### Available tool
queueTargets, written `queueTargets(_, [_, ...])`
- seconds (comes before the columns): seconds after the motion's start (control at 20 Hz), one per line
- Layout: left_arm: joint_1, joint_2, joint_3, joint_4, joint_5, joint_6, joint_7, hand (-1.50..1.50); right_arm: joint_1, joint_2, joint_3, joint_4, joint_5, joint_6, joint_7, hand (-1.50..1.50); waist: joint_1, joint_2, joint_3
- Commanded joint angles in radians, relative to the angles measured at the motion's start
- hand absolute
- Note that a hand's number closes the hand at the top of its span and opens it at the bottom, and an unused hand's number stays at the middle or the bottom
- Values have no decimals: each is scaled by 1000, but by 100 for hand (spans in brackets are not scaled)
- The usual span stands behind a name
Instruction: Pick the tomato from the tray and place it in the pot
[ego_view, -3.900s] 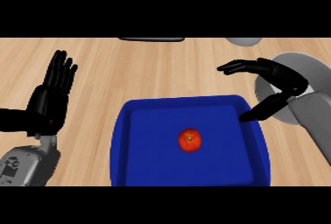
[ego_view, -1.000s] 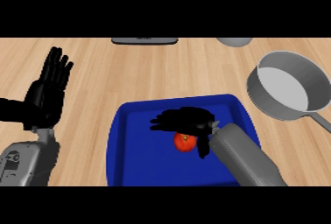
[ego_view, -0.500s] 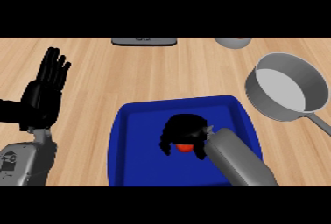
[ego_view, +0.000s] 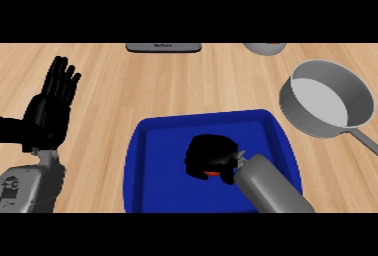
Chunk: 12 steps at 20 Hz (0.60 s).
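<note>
- A tomato (ego_view: 211, 173) lies near the middle of a blue tray (ego_view: 148, 165); only a small red sliver shows, peeking out beneath black fingers.
- Judged by its look, it is small, round, light and smooth. It would likely roll or slip if squeezed off-centre, and its skin could bruise, so the best hold is across its widest part, fingers on one side and thumb on the other.
- The right robot hand (ego_view: 210, 156) sits directly on top of the tomato, fingers curled down around it and hiding most of it. The grey forearm runs in from the lower right.
- Whether the tomato rests on the tray floor or is lifted just clear of it cannot be told.
- A grey pot (ego_view: 325, 102) stands on the wooden tabletop (ego_view: 184, 85), up and to the right of the tray, close to its corner, handle pointing lower right.
- The left robot hand (ego_view: 48, 112) rests at the left edge, flat and spread, fingers up, well apart from the tray.
</note>
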Motion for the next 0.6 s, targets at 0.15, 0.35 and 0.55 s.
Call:
queueTargets(0.15, [-18, 1, 5, -12, -2, 9, 12, 0, -40, 60, -260, 28, -12, -59, 460, 150, -15, 16, 10])
queueTargets(0.35, [8, 2, 7, -8, -9, 14, 8, 0, -60, 62, -414, 46, 14, -141, 772, 150, -34, 15, 6])
queueTargets(0.55, [-9, -1, 5, -3, -8, 11, 1, 0, -153, 63, -505, 24, 42, -273, 1079, 150, 2, 18, 6])
